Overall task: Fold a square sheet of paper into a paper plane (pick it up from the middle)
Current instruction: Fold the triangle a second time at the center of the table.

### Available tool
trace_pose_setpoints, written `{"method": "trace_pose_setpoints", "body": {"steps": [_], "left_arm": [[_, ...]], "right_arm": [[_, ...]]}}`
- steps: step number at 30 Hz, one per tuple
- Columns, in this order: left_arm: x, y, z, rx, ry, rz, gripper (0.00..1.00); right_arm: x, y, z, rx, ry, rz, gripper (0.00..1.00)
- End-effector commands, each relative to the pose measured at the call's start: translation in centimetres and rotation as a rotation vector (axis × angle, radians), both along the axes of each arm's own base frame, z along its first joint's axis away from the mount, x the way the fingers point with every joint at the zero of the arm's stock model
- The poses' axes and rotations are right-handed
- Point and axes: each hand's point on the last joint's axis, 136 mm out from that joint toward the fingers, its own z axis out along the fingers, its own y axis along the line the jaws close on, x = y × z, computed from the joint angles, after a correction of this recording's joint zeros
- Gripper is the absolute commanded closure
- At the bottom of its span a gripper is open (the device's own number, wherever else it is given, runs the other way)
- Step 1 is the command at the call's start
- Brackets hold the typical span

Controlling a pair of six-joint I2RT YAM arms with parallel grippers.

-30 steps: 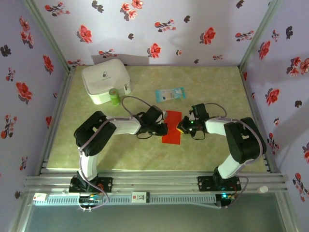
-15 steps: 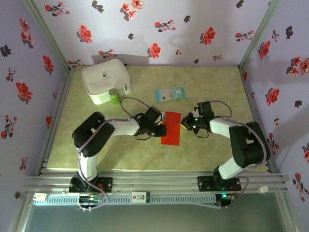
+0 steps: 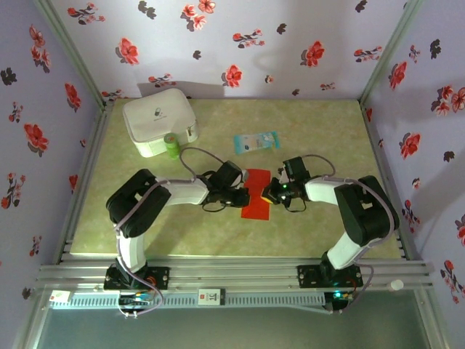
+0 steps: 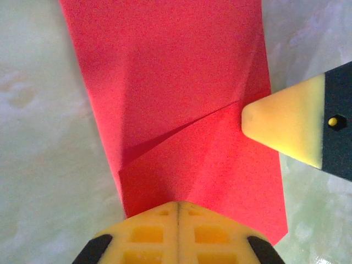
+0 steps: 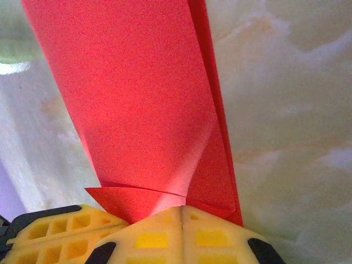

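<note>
Top external view: a pale green marbled tabletop (image 3: 327, 218), shut in by lilac flowered walls (image 3: 43, 87), carries from left to right a white boxy case (image 3: 158, 120) at 10 o'clock, a small green bottle (image 3: 171, 145) touching it, a pale blue rectangular packet (image 3: 256, 141) at 12 o'clock, and the folded bright red square sheet of paper (image 3: 256, 196) at centre, with open surface toward 3, 6 and 9 o'clock. The left gripper (image 3: 245, 195) meets the sheet's 9 o'clock edge and the right gripper (image 3: 269, 195) its 3 o'clock edge. Both wrist views add the diagonal creases and yellow fingers pressed together, tips on the paper's edge.
</note>
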Motion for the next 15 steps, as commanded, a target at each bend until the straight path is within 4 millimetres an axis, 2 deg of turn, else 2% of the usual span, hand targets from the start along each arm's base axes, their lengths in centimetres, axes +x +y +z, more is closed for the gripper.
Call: {"method": "trace_pose_setpoints", "body": {"steps": [1, 5, 8, 11, 15], "left_arm": [[-0.6, 0.8, 1.3, 0.009, 0.012, 0.006, 1.0], [-0.1, -0.7, 4.2, -0.055, -0.03, -0.009, 1.0], [-0.5, -2.4, 5.2, -0.105, -0.016, -0.052, 1.0], [-1.0, -3.4, 4.8, -0.099, 0.002, -0.084, 1.0], [-1.2, -3.7, 3.4, -0.072, 0.034, -0.091, 1.0]], "right_arm": [[-1.0, -2.0, -2.3, -0.11, 0.048, -0.008, 1.0], [-1.0, -1.6, -2.2, -0.086, 0.046, -0.006, 1.0], [-0.9, -1.6, -2.2, -0.083, 0.044, -0.009, 1.0], [-0.8, -1.5, -2.1, -0.08, 0.042, -0.009, 1.0], [-0.8, -1.5, -2.0, -0.079, 0.042, -0.012, 1.0]]}}
